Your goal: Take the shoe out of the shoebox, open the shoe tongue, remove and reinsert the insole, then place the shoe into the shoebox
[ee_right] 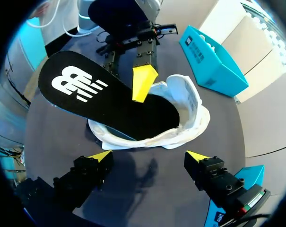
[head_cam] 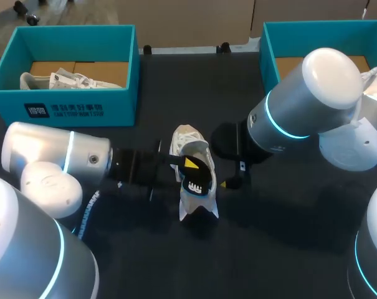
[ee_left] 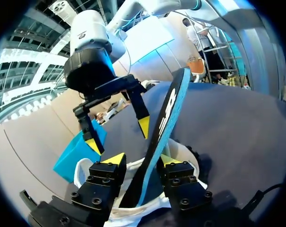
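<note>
Left hand (ee_left: 142,160) pinches insole (ee_right: 109,99), half out of shoe (ee_right: 190,101) on worktop (head_cam: 288,237). Insole looks light, thin, bendy: probably best held mid-edge. Right hand (ee_right: 150,156) wide, empty.

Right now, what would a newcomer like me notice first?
The black insole with its white logo, sticking up out of a white sneaker at the middle of the table, right at the left claw. Next, the right claw, open, close beside that sneaker. At the back left, a teal shoebox holds a second white sneaker.
</note>
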Robot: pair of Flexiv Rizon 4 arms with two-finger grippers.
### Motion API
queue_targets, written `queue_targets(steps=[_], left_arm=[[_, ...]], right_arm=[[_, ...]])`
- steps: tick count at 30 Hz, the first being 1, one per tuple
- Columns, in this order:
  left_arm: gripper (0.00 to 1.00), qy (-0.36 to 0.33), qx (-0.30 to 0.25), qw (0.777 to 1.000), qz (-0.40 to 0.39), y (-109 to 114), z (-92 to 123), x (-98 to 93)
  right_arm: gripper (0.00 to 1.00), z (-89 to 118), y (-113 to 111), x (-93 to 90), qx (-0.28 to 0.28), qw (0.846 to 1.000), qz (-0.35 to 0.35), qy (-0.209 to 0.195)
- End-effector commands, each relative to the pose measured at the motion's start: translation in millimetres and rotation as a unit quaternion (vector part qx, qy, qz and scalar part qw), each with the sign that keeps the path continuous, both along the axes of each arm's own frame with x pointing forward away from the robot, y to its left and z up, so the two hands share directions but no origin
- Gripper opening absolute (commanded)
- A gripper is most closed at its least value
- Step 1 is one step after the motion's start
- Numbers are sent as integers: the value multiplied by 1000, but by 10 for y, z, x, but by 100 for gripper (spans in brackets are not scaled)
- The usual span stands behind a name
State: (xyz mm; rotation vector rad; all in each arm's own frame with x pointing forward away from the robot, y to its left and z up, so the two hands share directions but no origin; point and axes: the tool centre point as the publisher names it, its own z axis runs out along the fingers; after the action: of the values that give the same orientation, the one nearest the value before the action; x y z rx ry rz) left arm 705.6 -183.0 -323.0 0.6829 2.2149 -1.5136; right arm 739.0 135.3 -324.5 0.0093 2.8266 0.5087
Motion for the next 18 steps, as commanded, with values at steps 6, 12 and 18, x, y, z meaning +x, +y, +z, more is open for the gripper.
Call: queue_targets(steps=[6,12,18], left_arm=[[0,-11,-7,1000,1,27,-65,-44],[0,-20,-16,1000,9,-5,-161,25],[0,-45,-18,999,22,28,-251,87]], right_arm=[[100,-3,1,-13,-1,1000,-1,-1],[100,-3,1,-13,-1,1000,-1,-1],[100,-3,1,-13,-1,1000,-1,-1]])
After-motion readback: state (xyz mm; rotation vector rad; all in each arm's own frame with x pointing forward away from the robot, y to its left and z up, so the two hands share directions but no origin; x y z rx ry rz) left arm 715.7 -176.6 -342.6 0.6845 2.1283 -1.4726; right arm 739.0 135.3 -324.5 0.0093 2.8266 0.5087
